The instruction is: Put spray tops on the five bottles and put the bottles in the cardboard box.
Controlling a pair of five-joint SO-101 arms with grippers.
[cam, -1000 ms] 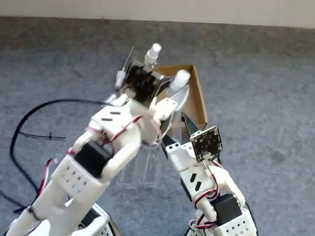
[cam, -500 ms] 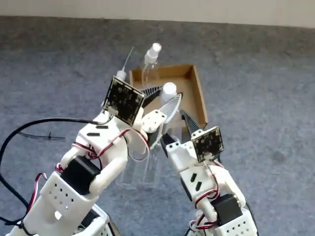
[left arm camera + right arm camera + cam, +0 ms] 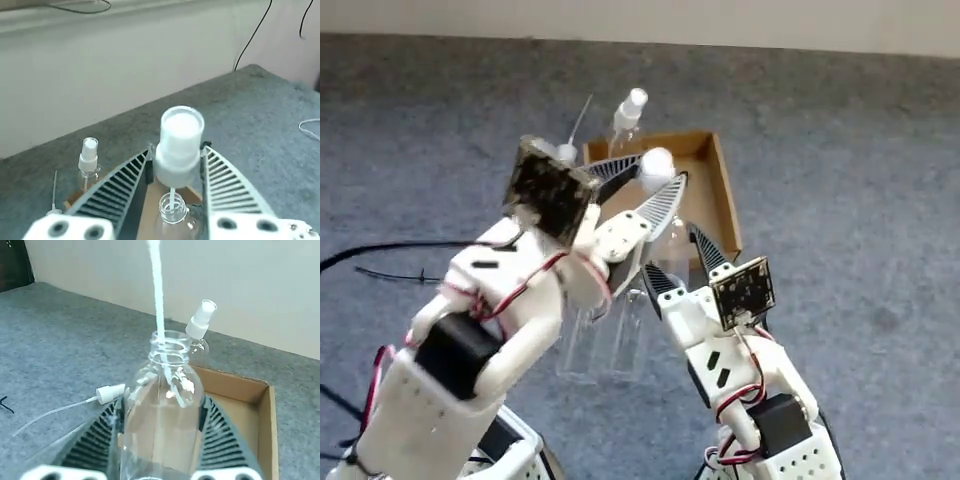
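White plastic spray top (image 3: 180,145), pinched in the left pincer (image 3: 177,151), sits directly above the clear bottle (image 3: 162,405) clamped by the right pincer (image 3: 161,404), dip tube (image 3: 157,285) entering the neck near-coaxially; cardboard box (image 3: 725,205) lies at 12 o'clock of the bottle.

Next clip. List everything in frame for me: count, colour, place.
held spray top: 1, white, in left end effector, tube down the held bottle's mouth
held bottle: 1, clear, in right end effector
capped bottle: 1, clear with white top, at the box's far end
loose spray top: 1, white, on carpet beside the box
uncapped bottles: at least two, clear, beneath the arms
cardboard box: 1, brown, on carpet
cables: black
carpet: grey
left arm, right arm: white
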